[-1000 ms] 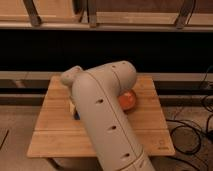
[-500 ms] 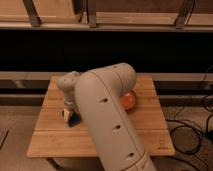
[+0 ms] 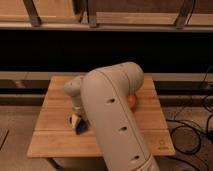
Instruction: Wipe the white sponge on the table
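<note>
The light wooden plank worktop (image 3: pixel 52 140) carries the scene, with the robot's bulky pale-grey arm (image 3: pixel 112 115) rising from its near edge and covering much of the middle. The claw (image 3: pixel 76 121) points down over the left half, nearer the near edge than the far one; it stands all but shut. At its tip shows a small pale cream-white sponge (image 3: pixel 75 120), touching a small blue piece that moves along with the claw. An orange round thing (image 3: pixel 131 101) peeks out beside the arm, towards the right edge.
</note>
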Available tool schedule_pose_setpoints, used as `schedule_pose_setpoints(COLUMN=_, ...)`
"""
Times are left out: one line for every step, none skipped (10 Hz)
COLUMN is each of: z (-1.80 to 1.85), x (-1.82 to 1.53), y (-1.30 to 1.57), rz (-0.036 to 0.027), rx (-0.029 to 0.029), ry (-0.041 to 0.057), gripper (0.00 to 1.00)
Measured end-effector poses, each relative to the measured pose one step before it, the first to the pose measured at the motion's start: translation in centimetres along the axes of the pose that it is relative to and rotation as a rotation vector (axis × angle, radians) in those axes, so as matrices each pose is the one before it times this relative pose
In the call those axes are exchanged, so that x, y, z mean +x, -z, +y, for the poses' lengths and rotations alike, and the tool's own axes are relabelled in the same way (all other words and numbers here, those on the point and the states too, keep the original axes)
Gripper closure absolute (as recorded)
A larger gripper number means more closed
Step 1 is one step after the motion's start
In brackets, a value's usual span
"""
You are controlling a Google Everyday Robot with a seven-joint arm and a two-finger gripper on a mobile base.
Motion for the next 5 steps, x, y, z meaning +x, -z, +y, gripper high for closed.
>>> schedule_pose_setpoints(z=-1.419, x=0.409, y=-0.111, rz=0.01639, rx=0.02209, ry=-0.02801, gripper=1.0)
schedule_pose_setpoints(z=-1.712, x=-0.057, y=-0.025, rz=0.01021, rx=0.02597, ry=-0.02887, gripper=1.0)
schedule_pose_setpoints(z=-0.671, x=-0.66, y=0.24, rz=-0.00894, rx=0.01038, ry=-0.00668, gripper=0.98)
schedule_pose_setpoints(z=-0.53, x=-1.762, y=1.098, rz=-0.04249, rx=0.00653, ry=0.0037, gripper=0.88)
schedule_pose_setpoints(z=-0.095, x=-1.751, y=1.194, rz=-0.04582, rx=0.0043, ry=0.0128, gripper=0.78)
